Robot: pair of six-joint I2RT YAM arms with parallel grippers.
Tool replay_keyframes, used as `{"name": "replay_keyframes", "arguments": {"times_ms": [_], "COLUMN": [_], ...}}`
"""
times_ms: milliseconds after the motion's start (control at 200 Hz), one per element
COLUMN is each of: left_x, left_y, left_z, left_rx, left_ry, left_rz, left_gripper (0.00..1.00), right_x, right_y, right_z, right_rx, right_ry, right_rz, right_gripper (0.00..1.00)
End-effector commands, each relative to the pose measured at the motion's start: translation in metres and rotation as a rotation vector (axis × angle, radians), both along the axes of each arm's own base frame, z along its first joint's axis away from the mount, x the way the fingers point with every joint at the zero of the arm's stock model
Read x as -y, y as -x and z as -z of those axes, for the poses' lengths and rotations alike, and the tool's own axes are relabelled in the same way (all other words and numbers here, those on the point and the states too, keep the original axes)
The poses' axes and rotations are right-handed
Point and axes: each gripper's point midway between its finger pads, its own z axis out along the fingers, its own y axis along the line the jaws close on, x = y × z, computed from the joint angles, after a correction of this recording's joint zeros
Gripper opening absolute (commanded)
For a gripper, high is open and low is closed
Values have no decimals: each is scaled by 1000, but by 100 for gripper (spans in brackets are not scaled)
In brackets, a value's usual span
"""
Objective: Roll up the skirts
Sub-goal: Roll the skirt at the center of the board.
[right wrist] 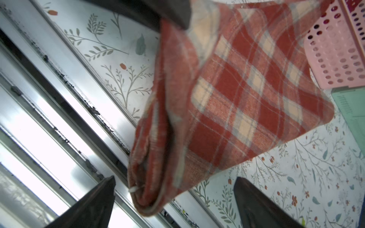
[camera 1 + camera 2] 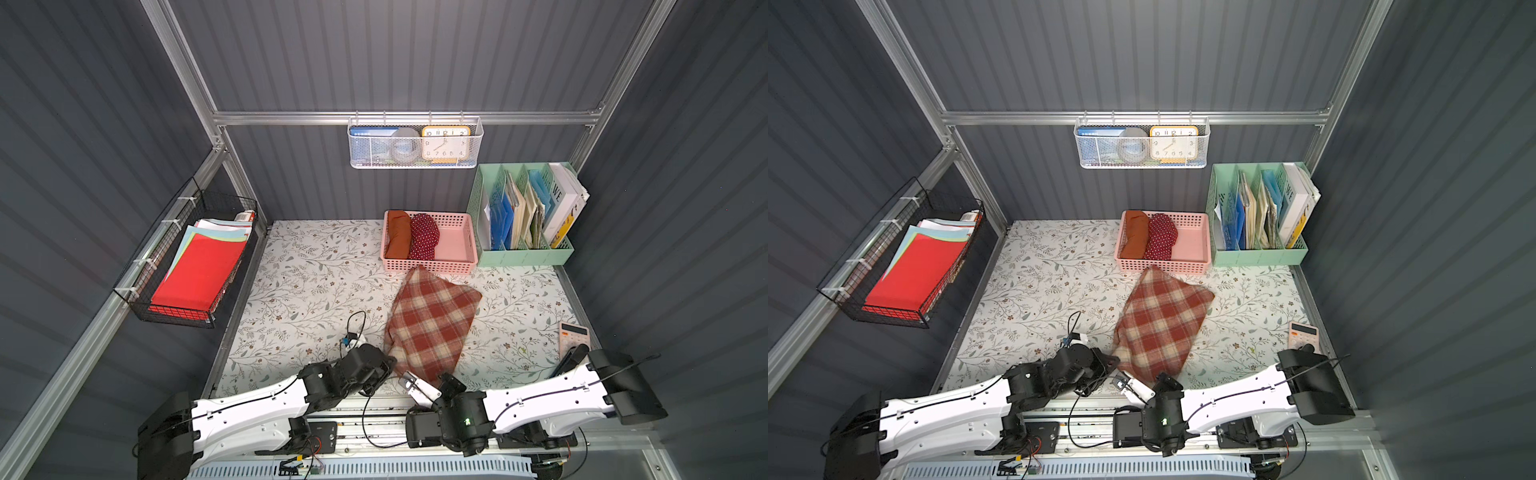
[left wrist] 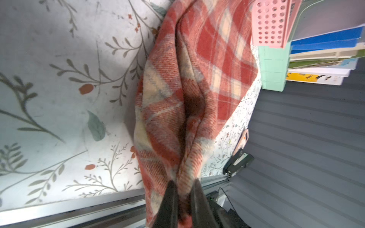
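Red-and-cream plaid cloth skirt [image 2: 432, 320] is laid folded on the floral-patterned table [image 2: 311, 282], far corner against the pink plastic basket [image 2: 428, 266]. Its near corner, at the table's front edge, is pinched by the closed left end effector [image 3: 183, 183]; the right end effector [image 1: 174, 177] is held wide open beside it. Bare table lies leftward. "WE" is read on a white book [image 2: 563, 199].

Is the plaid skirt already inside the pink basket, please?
No, the plaid skirt lies on the table, in front of the pink basket.
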Motion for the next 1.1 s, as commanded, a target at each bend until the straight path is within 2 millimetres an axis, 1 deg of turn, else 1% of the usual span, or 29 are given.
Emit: {"name": "replay_keyframes", "arguments": {"times_ms": [0, 85, 165, 290, 390, 535, 590, 655, 680, 730, 795, 856, 1006, 1096], "left_x": [-8, -9, -8, -3, 1, 1, 0, -2, -4, -6, -9, -10, -10, -9], "left_y": [-1, -1, -2, -4, -5, -5, -5, -4, -4, -4, -3, -1, 0, 0], "left_z": [3, -4, -7, -8, -8, -10, -12, -13, -13, -13, -11, -9, -3, -1], "left_rx": [-24, -19, -14, -15, -18, -14, -11, -8, -7, -5, -12, -17, -29, -34], "left_ry": [27, 60, 70, 77, 83, 85, 86, 87, 87, 92, 97, 99, 103, 103], "left_rz": [-30, -32, -31, -16, -3, -3, -6, -10, -15, -23, -32, -35, -39, -36], "left_gripper": [0, 0, 0, 0, 0, 0, 0, 0, 0, 0, 0, 0, 0, 0], "right_x": [-23, -31, -36, -44, -39, -40, -44, -48, -55, -60, -63, -63, -65, -67], "right_y": [0, 1, -3, -7, -22, -39, -42, -43, -44, -43, -48, -55, -65, -70], "right_z": [-5, -9, -8, 2, 3, 4, 10, 25, 28, 32, 31, 27, 11, 3], "right_rx": [42, 47, 57, 29, 45, 71, 68, 23, 15, 14, 42, 90, 223, 270], "right_ry": [-20, -49, -39, -14, 5, 16, 31, 37, 11, 11, 21, 28, 30, 19], "right_rz": [-84, -109, -120, -134, -84, -42, -44, -44, -44, -55, -44, -15, 38, 69], "right_gripper": [99, 99, 99, 99, 99, 99, 99, 99, 99, 99, 99, 99, 97, 96]}}
